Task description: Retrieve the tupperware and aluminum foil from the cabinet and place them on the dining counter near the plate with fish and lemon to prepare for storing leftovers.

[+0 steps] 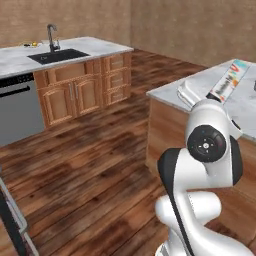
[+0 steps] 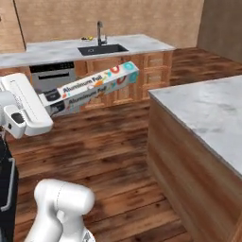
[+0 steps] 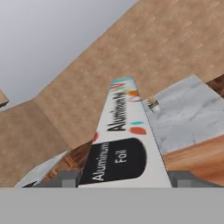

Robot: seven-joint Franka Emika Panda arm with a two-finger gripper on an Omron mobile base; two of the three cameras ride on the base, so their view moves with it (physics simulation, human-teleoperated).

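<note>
- Aluminum foil [image 2: 92, 86] sits clenched at its dark-labelled end in your claw [image 3: 124, 177], one finger tip on each side of the box in the hand view; the teal end juts out ahead and slightly upward.
- Beyond the box tip, well apart, lies the dining counter [image 2: 56, 49] with its black sink [image 2: 102, 49] and faucet [image 2: 99, 32].
- Beside the claw, to the arm's right, stands the smaller marble island [image 2: 208, 113].
- You appear to be mid-carry: foil out of the cabinet and not yet set down.
- Next, I judge, you need to travel toward that far bench and lower the box near the plate.
- Hard to make out: small yellowish items [image 1: 31, 44] by the sink may be the plate; I cannot confirm.
</note>
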